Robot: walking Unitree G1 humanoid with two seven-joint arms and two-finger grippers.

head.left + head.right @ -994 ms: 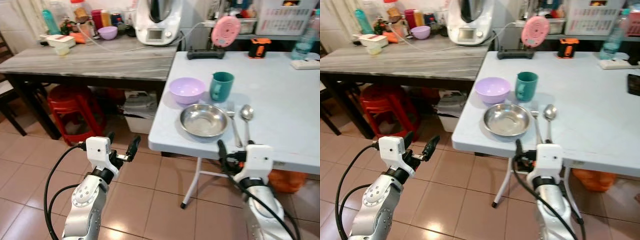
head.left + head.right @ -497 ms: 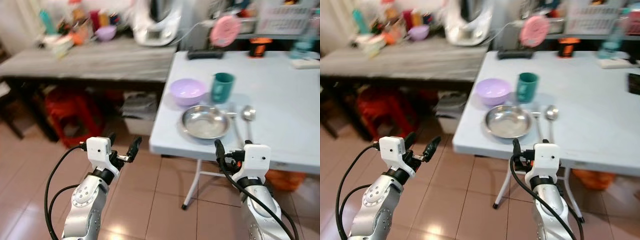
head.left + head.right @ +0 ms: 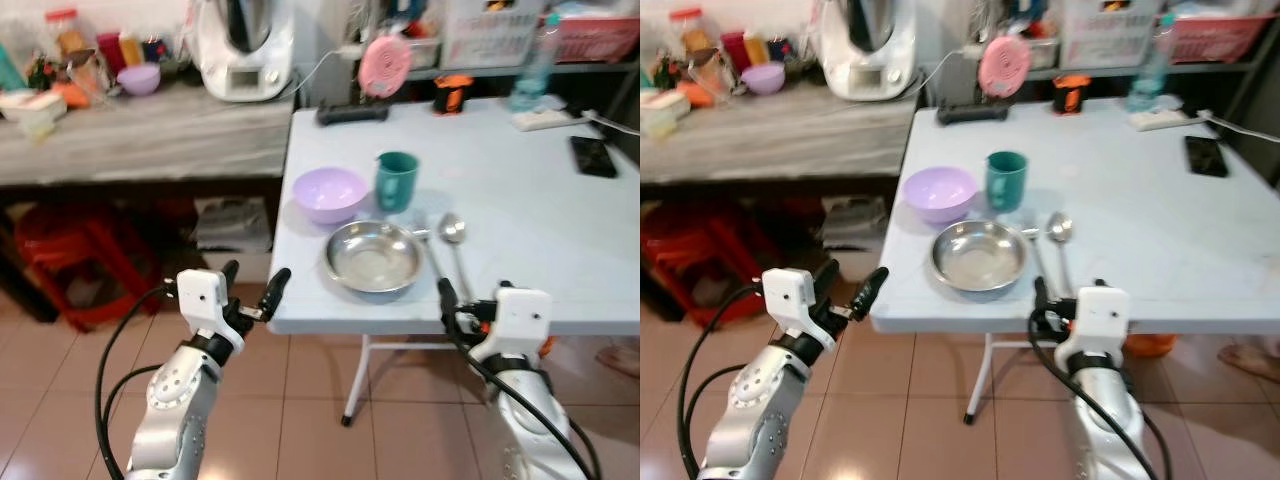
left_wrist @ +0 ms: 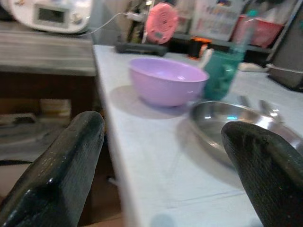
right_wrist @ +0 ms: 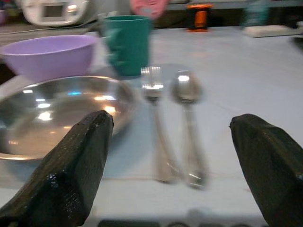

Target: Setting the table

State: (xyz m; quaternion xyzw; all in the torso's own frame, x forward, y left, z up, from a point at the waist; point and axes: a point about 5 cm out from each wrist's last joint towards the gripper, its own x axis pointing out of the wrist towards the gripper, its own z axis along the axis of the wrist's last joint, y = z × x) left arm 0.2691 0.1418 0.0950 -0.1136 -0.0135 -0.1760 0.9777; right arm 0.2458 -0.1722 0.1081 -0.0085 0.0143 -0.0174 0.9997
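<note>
Both held low off the near edge of the light blue table [image 3: 520, 190], left gripper [image 3: 252, 291] and right gripper [image 5: 175, 142] spread open and empty, with steel bowl [image 3: 374, 256] at twelve o'clock, fork [image 5: 154, 101] and spoon [image 5: 186, 101] at its three, lilac bowl [image 3: 328, 193] at eleven, green cup [image 3: 396, 180] at one.

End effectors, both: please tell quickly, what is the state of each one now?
Left end effector: open, holding nothing.
Right end effector: open, holding nothing.
</note>
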